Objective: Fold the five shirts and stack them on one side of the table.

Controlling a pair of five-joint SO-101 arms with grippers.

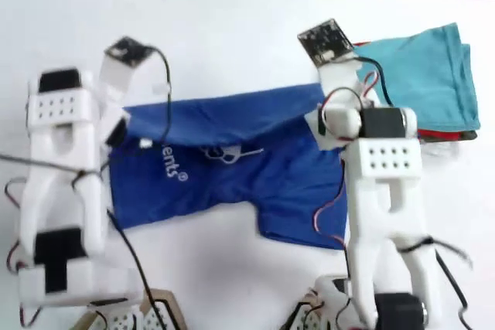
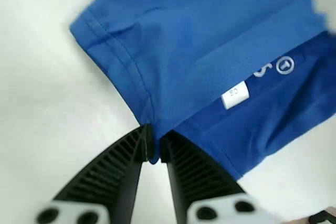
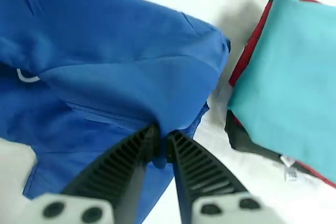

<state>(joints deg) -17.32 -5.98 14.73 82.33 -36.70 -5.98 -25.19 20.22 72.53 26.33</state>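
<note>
I have the left gripper [image 2: 152,148] clamped on one end of the shirt [image 1: 232,164] and the right gripper [image 3: 161,144] clamped on the other. The shirt lies mid-frame in the high view. I'd carry both ends toward the bottom of the frame together (uneven pull skews the fold), keeping off the stack [image 1: 421,75] at upper right.

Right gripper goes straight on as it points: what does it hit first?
The blue shirt: the right gripper is shut on a fold of it, more cloth straight ahead. The folded stack lies off to one side, probably outside that line.
</note>
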